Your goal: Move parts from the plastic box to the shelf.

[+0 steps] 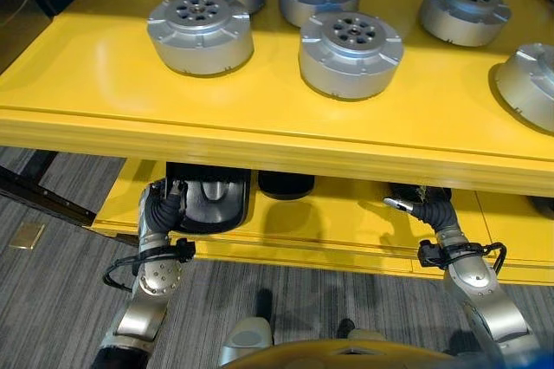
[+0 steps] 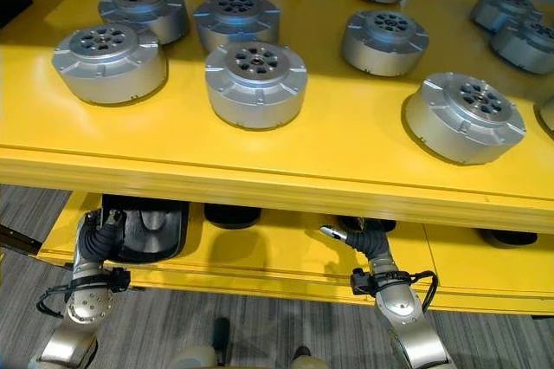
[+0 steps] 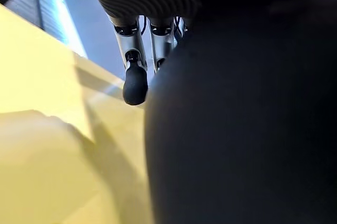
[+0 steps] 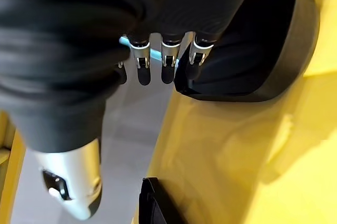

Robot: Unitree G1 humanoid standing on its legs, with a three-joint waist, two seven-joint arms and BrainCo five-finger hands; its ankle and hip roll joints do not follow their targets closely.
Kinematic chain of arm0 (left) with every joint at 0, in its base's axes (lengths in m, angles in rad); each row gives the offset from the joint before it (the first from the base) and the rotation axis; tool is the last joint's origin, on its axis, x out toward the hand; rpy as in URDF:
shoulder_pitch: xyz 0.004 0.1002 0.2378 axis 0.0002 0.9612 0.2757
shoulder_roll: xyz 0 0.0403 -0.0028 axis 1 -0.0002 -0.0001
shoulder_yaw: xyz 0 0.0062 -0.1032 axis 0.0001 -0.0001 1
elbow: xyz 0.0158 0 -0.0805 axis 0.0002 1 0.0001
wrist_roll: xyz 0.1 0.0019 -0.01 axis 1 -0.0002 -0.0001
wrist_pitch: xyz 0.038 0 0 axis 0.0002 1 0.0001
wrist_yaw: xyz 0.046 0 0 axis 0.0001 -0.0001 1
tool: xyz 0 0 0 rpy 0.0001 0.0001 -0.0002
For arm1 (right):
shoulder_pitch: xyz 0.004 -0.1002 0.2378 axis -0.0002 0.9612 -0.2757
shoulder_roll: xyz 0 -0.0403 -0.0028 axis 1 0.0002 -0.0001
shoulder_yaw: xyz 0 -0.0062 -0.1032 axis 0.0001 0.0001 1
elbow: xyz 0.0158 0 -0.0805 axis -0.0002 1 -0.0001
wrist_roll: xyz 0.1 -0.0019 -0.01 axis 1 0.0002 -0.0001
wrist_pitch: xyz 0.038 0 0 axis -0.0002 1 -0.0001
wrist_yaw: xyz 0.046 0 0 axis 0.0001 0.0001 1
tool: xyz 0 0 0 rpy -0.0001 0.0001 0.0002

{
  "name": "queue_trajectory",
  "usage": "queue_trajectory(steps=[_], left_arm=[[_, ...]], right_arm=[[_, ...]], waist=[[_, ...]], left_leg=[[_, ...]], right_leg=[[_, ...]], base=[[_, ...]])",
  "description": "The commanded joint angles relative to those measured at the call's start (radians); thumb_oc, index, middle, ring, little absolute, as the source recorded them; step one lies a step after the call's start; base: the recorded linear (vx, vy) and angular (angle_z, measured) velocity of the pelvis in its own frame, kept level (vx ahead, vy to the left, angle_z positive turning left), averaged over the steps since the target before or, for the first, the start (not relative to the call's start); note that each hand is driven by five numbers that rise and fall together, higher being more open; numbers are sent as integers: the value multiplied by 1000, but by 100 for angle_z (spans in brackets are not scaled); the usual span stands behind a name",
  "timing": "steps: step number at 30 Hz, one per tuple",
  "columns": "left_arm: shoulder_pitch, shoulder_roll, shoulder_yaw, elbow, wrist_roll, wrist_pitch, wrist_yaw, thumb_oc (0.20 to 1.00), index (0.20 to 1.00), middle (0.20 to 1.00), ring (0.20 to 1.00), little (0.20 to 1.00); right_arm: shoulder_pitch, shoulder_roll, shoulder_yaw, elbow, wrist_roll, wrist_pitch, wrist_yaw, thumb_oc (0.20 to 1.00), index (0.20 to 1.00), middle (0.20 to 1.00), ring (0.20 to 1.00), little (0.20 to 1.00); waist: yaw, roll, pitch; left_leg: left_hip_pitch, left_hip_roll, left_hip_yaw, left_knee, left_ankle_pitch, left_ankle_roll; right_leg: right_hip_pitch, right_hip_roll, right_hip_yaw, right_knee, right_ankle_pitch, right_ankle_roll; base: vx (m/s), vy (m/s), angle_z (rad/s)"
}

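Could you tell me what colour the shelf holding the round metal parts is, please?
The shelf is bright yellow, shown best in the right eye view.

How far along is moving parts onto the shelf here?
Many round metal parts already sit on the yellow shelf's top level. Both hands reach under it: the left hand grips a black part over the lower level, and the right hand holds nothing I can see. No plastic box is visible, so what remains is unclear.
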Motion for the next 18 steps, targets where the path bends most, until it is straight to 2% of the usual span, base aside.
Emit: queue_trajectory(steps=[1, 4, 7, 8, 10, 12, 14, 16, 18], left_arm=[[-42, 41, 34, -60, 56, -76, -7, 200, 200, 200, 200, 200], [-42, 41, 29, -39, 47, -66, -7, 200, 200, 200, 200, 200], [-17, 40, 40, -22, 36, -70, 15, 200, 200, 200, 200, 200], [-14, 39, 42, -20, 31, -71, 14, 200, 200, 200, 200, 200], [3, 36, 54, -22, 15, -67, 25, 200, 200, 200, 200, 200], [21, 30, 61, -29, -9, -65, 32, 200, 200, 200, 200, 200], [32, 23, 60, -44, -14, -57, 35, 200, 200, 200, 200, 200], [16, 0, 42, -21, -36, -48, 32, 200, 200, 200, 200, 200], [18, -13, 32, -14, -30, -55, 30, 200, 200, 200, 200, 200]], right_arm=[[-57, 22, -35, -3, -30, -86, -44, 1000, 1000, 1000, 1000, 1000], [-49, 41, -41, 6, -37, -78, -46, 1000, 1000, 1000, 1000, 1000], [-40, 53, -38, 22, -38, -88, -33, 1000, 1000, 1000, 1000, 1000], [-38, 53, -39, 24, -39, -90, -31, 1000, 1000, 1000, 1000, 1000], [-30, 51, -43, 28, -39, -96, -4, 1000, 1000, 1000, 1000, 1000], [-28, 46, -40, 27, -40, -84, 1, 1000, 1000, 1000, 1000, 1000], [-23, 41, -37, 26, -7, -40, -29, 1000, 1000, 1000, 1000, 1000], [-24, 27, -40, 42, 17, -32, -47, 1000, 1000, 1000, 1000, 1000], [-15, 24, -37, 18, -29, -18, -52, 1000, 1000, 1000, 1000, 1000]], waist=[[5, 22, -26], [-9, 26, -28], [-20, 30, -30], [-19, 31, -31], [-18, 29, -33], [-9, 27, -37], [-7, 23, -40], [-10, 29, -46], [-15, 35, -48]], left_leg=[[44, 37, 47, 37, -116, -15], [64, 31, 46, -6, -108, -2], [63, 38, 65, -20, -100, -1], [62, 39, 68, -20, -100, -2], [57, 36, 92, -20, -94, -2], [49, 32, 105, -20, -88, -4], [41, 26, 115, -20, -76, -10], [23, 19, 119, -20, -49, -20], [23, 26, 116, -20, -43, -27]], right_leg=[[-86, -69, 24, 40, 167, 122], [-131, -45, 52, 96, 195, 125], [-159, 25, 46, 152, 161, 122], [-166, 33, 50, 162, 155, 122], [-154, 70, 10, 171, 110, 113], [-133, 92, -15, 152, 75, 88], [-101, 129, -14, 112, 29, 52], [-76, 141, 10, 16, 25, 24], [-70, 140, 15, -3, 35, 21]], base=[[28, 166, 8], [23, 176, -2], [-21, 148, -9], [-20, 149, -33], [-16, 153, -34], [-19, 108, -42], [-9, 62, -76], [-14, 20, -47], [-3, -25, -10]])
